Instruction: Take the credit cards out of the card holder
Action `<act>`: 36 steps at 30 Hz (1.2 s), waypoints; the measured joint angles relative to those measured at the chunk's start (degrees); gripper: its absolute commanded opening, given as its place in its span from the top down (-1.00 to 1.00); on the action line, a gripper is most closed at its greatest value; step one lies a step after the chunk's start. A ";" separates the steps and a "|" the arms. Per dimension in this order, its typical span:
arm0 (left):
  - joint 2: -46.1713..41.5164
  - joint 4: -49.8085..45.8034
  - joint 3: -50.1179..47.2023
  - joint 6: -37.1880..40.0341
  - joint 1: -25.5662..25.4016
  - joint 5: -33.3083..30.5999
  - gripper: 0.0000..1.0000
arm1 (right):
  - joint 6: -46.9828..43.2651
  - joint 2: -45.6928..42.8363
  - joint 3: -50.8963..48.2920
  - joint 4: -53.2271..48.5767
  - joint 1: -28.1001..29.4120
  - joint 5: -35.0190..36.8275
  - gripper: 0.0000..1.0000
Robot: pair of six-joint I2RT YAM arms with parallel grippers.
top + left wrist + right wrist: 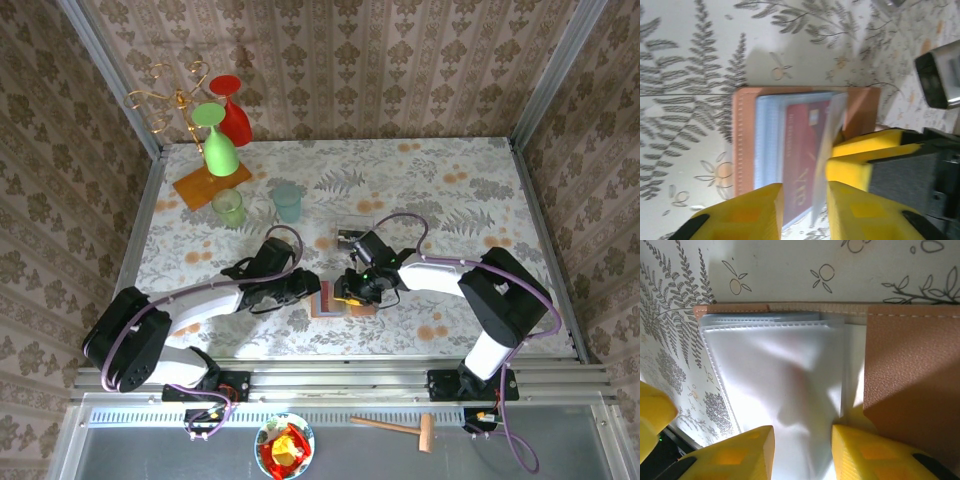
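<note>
— Where is the holder?
— The holder (334, 299) lies open on the table (450, 190), close to the front edge, right between the two arms' tips.
— And the cards?
— A red card (802, 150) with white print sits inside the clear sleeves (780, 380), which lie flat on the tan cover. One leaf (829, 135) stands up on edge beside the card. Whether more cards sit underneath cannot be told.
— The left gripper?
— The left gripper (804, 189) hangs over the card's end with its fingers spread. The raised leaf runs along one of them, and nothing is pinched.
— The right one?
— The right gripper (802, 434) has its fingers apart too, and a sleeve shows in the gap. Whether they touch it cannot be told.
</note>
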 measured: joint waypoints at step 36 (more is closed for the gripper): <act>9.55 12.50 0.04 -5.88 -1.20 4.55 0.55 | 1.29 -3.32 -2.36 3.37 -1.44 -2.27 0.30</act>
